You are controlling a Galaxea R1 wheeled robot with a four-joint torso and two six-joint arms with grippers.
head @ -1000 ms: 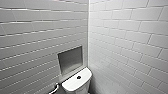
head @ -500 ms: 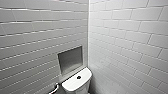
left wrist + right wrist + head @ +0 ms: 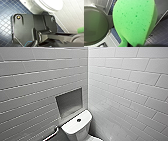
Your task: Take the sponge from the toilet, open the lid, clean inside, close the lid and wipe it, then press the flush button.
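Gripping the sponge (image 3: pixel 134 21) by its pinched waist, the right hand (image 3: pixel 139 45) appears as a dark edge under the green foam. The sponge's broad, rounded end is turned towards the wrist camera. The sponge is bright green and pitted with small pores, and it touches nothing but the hand. Beside it and apart from it, the toilet (image 3: pixel 95 25) shows its closed oval lid, grey in shadow, with a small hinge fitting at its rim. Dark blue mosaic floor (image 3: pixel 159 32) lies behind both.

From the head camera the toilet's boxy tank (image 3: pixel 75 128) sits at 6 o'clock, pushed into the corner where two walls of white tiles (image 3: pixel 130 84) meet. The flush button (image 3: pixel 79 120), round and dark, sits in the middle of the tank top. A square recessed niche (image 3: pixel 68 102) opens in the wall at 11 o'clock from the tank, and a chrome bar (image 3: pixel 51 135) slants at 8 o'clock from it.

In the left wrist view the white underside of the bowl (image 3: pixel 41 7) stands over the blue floor, close to a tiled wall, and a strip of green cuts in at the edge. Whether the left hand is wide or narrow cannot be told.
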